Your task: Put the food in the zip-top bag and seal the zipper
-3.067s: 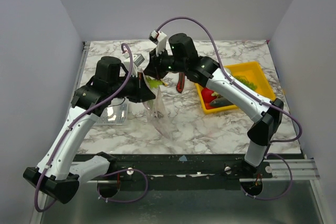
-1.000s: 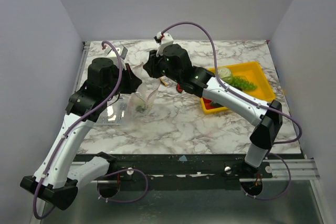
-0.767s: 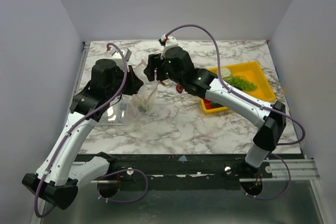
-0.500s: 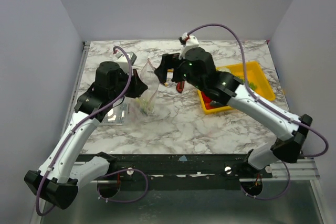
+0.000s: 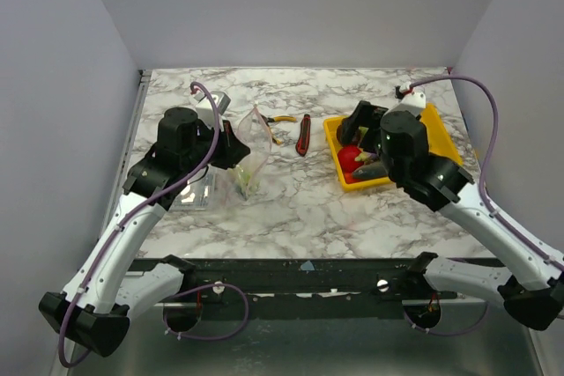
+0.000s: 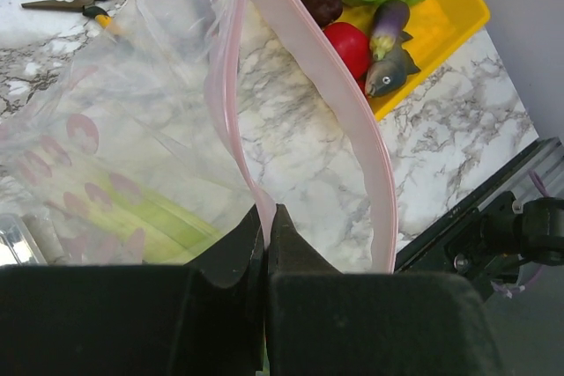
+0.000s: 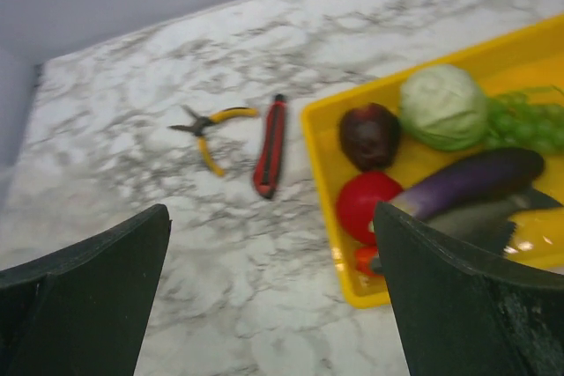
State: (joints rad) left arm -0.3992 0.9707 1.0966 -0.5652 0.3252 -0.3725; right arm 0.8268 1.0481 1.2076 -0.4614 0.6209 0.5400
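Above the worktop (image 5: 308, 209), the left pincer (image 6: 266, 217) clamps the zipper (image 6: 328, 103) to hold the zip-top bag (image 6: 132, 129) agape for the food (image 7: 441, 105), over which the right pincer (image 7: 271, 213) hangs spread.

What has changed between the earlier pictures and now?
The right gripper drew back from the zip-top bag and swung right; it is now open at the yellow tray. The green piece it held lies inside the bag. The left gripper still pinches the bag's mouth; pliers and knife unmoved.
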